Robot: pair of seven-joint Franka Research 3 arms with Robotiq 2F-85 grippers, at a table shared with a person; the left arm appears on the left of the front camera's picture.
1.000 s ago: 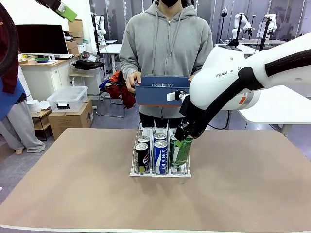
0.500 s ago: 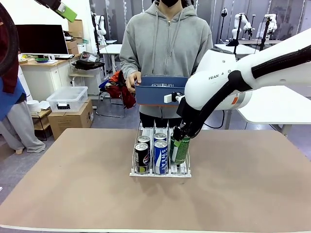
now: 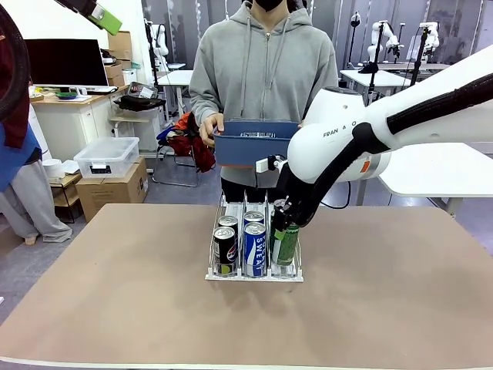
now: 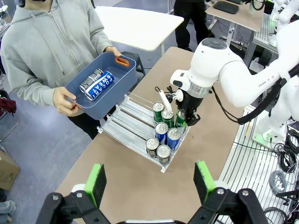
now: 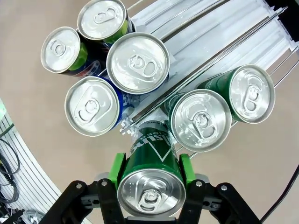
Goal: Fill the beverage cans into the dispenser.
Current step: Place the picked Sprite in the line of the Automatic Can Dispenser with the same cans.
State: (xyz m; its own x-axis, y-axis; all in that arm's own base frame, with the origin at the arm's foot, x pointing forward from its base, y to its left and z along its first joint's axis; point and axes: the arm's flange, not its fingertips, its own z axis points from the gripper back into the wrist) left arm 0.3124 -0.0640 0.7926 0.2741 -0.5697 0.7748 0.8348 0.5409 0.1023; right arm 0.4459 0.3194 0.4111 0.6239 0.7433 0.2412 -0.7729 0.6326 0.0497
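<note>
Right end effector [image 5: 151, 171]: clenched on a green can [image 5: 150, 185], pads on its two sides just under the top rim.
Held can: slightly tilted at the front of the dispenser's [image 3: 254, 275] right lane; whether its base rests on the lane cannot be told.
Right lane: two more green cans [image 5: 201, 120] stand behind the held one.
Middle lane: two blue cans [image 3: 254, 249], one behind the other, at the dispenser's front.
Left lane: two black cans [image 3: 225, 250], likewise at the dispenser's front.
Rear of dispenser: lanes bare.
Left end effector [image 4: 150, 183]: released, jaws wide with nothing between, high above the counter [image 3: 115, 293] and well apart from the dispenser.
Person: stands behind the dispenser, both hands [image 3: 209, 129] holding a blue bin [image 3: 246, 150] above its far end.
Bin contents: two cans [image 4: 96, 83] lying side by side, one blue, one dark.
</note>
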